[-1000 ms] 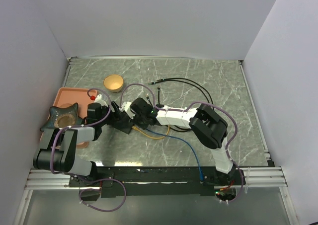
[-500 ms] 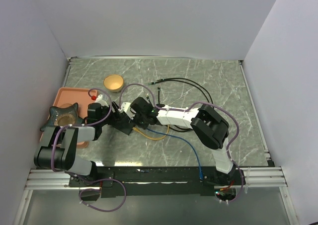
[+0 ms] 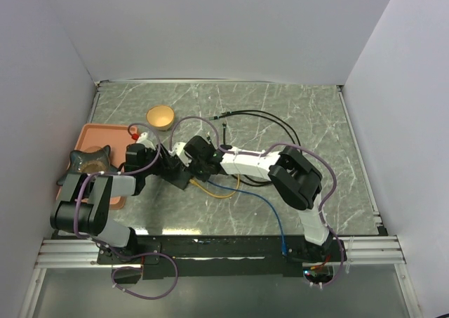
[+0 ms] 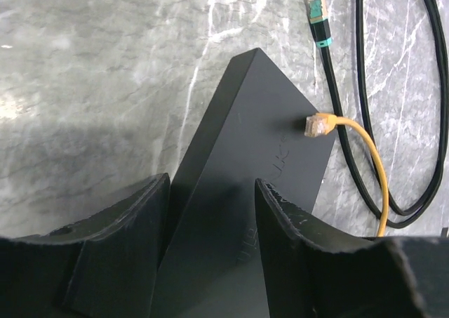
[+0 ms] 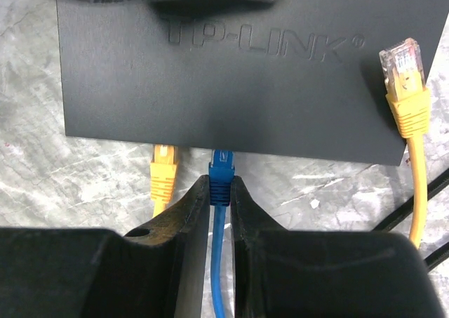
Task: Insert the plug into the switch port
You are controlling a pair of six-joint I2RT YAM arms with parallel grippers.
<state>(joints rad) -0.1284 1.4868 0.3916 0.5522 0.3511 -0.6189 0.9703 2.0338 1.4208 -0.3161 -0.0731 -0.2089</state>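
Observation:
The switch point(image 5: 224, 72) is a flat black box lying face up on the marble table, also seen as a dark wedge point(image 4: 259, 142) in the left wrist view. My left gripper point(image 4: 212, 191) straddles its far end, with one finger point(image 4: 133, 227) over its top and the other beyond its edge. My right gripper point(image 5: 220, 184) is shut on the blue plug point(image 5: 222, 172). The plug's tip sits at the port row on the switch's near edge; how deep it sits is hidden under the rim. From above, both grippers meet at the switch point(image 3: 177, 176).
A yellow plug point(image 5: 163, 174) sits at the port left of the blue one. Another yellow plug point(image 5: 403, 79) rests on the switch's top. Black cables point(image 4: 365, 121) loop beyond. An orange tray point(image 3: 98, 132), a star-shaped dish point(image 3: 88, 162) and a small bowl point(image 3: 161, 116) stand at the left.
My left gripper's jaws have narrowed onto the switch and the left arm has shifted slightly. The right arm with the blue plug has barely moved.

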